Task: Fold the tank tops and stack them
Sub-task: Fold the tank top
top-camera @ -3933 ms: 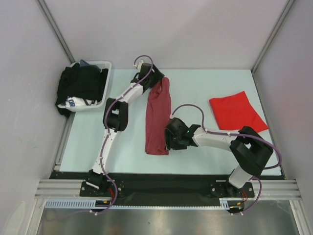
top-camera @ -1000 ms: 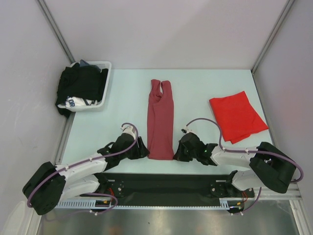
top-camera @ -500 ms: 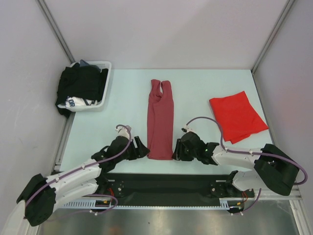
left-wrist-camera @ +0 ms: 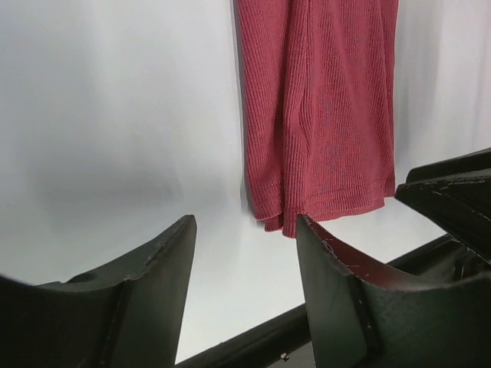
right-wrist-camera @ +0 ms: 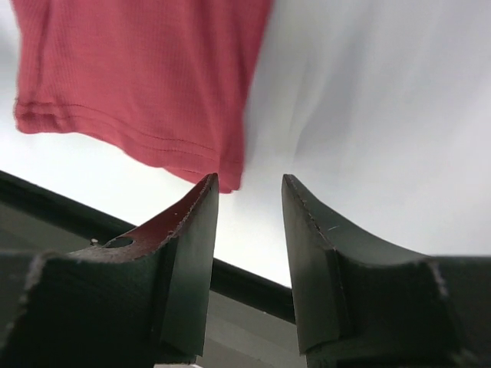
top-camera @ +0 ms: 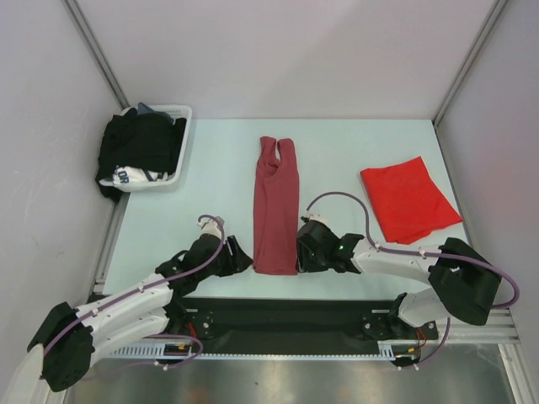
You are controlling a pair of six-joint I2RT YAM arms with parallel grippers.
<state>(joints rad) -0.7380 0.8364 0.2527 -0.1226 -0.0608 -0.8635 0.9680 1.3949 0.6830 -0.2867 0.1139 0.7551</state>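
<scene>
Two empty, half-open hands flank the maroon top (top-camera: 276, 210) at its hem: left hand (left-wrist-camera: 245, 226), right hand (right-wrist-camera: 249, 184). A shallow pinch might catch one layer only, skewing the fold, though the layers barely show.

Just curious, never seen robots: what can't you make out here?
Overhead view: lettering on the white cloth, too small to read.
Overhead view: inside of the basket, covered by black clothes.
Left wrist view: straps of the maroon top, cut off by the upper edge.
</scene>
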